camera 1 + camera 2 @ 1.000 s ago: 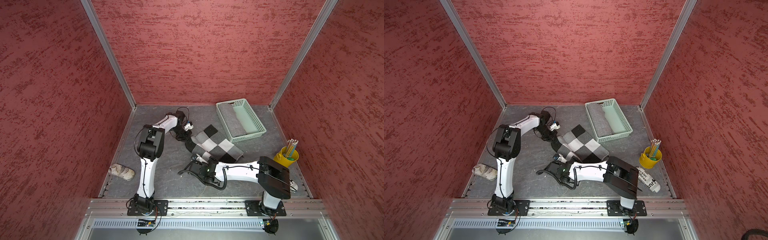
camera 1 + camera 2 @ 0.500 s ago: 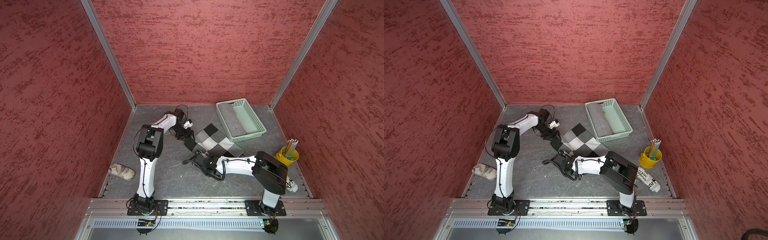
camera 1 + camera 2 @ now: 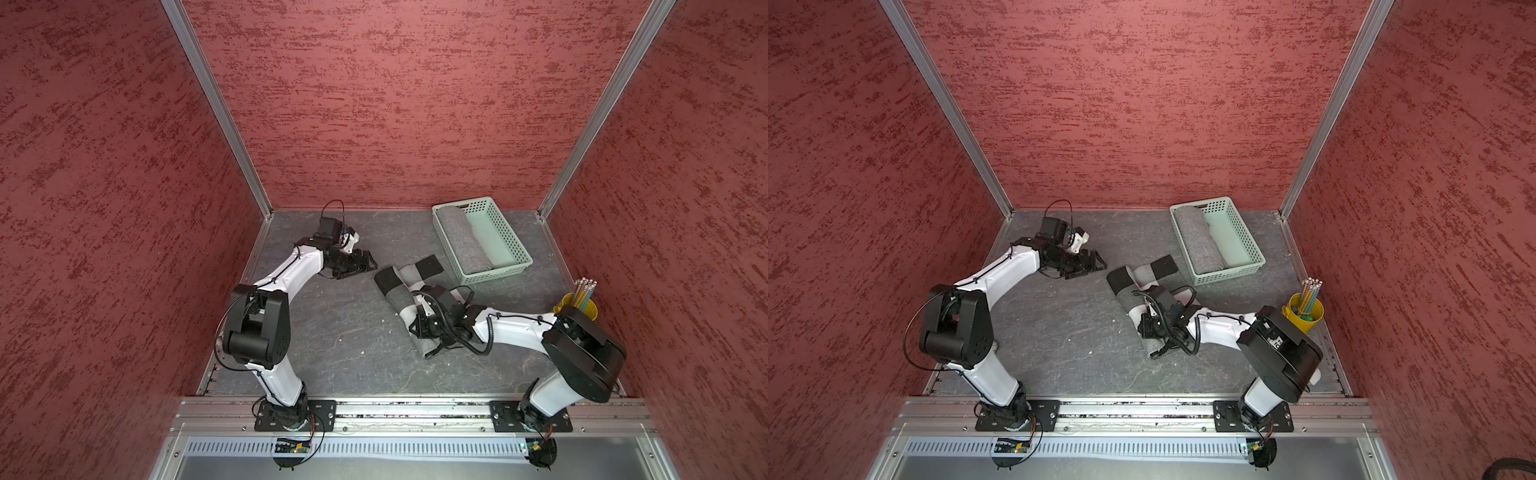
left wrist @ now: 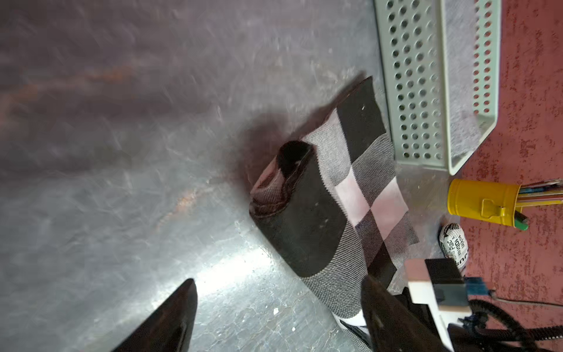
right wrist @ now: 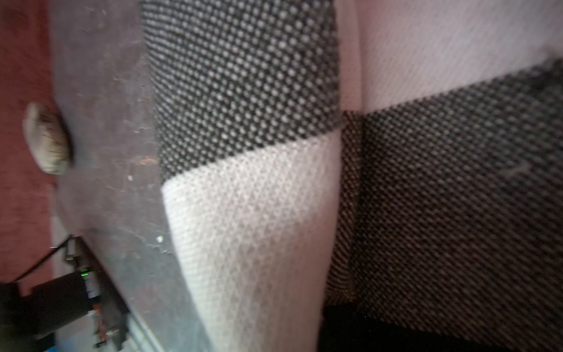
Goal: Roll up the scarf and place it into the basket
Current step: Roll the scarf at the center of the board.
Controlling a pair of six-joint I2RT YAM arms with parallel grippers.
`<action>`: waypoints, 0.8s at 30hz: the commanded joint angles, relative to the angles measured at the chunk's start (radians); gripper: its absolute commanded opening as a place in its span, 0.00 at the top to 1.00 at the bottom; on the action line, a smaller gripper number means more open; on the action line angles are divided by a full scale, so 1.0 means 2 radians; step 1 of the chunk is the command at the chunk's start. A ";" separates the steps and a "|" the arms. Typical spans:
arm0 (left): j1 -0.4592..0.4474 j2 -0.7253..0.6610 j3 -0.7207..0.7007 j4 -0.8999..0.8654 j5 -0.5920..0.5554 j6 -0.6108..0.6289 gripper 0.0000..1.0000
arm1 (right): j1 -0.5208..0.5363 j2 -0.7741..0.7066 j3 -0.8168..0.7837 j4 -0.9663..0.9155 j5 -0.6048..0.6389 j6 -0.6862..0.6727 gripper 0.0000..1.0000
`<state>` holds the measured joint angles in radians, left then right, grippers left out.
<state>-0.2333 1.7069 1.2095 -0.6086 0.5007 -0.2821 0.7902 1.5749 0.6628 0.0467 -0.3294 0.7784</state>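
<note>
Left tool (image 3: 369, 262) now off the scarf (image 3: 391, 283), wide; right tool (image 3: 422, 335) atop it, grip unclear.

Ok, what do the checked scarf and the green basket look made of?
Scarf: woven cloth, matte; the weave shows close up and it folds softly. Basket: probably moulded plastic, smooth; thin rigid walls with rows of round holes.

Robot test cell, laboratory type.
Enclosure: red textured walls (image 3: 374, 104) on aluminium posts (image 3: 216, 108); grey tabletop (image 3: 353, 332).
Fittings: white-and-black left arm (image 3: 291, 270) and right arm (image 3: 515, 328), both bolted to a metal rail (image 3: 395, 409) along the front edge, with bare circuit boards (image 3: 291, 448) below it.
Props: green basket (image 3: 505, 230), yellow pencil cup (image 3: 1304, 320).
</note>
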 commanded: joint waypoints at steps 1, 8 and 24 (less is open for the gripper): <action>-0.040 -0.018 -0.050 0.090 -0.012 -0.105 0.14 | -0.017 -0.007 -0.070 0.147 -0.092 0.116 1.00; -0.122 0.007 -0.110 0.203 -0.011 -0.209 0.14 | -0.021 0.008 -0.120 0.263 -0.100 0.153 1.00; -0.160 0.023 -0.045 0.054 -0.233 -0.161 1.00 | -0.010 0.086 -0.013 0.149 -0.078 0.074 0.67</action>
<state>-0.5556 1.7561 1.0458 -0.3378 0.2466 -0.6804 0.7551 1.7771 0.5705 0.6399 -0.5667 1.0401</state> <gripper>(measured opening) 0.081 0.296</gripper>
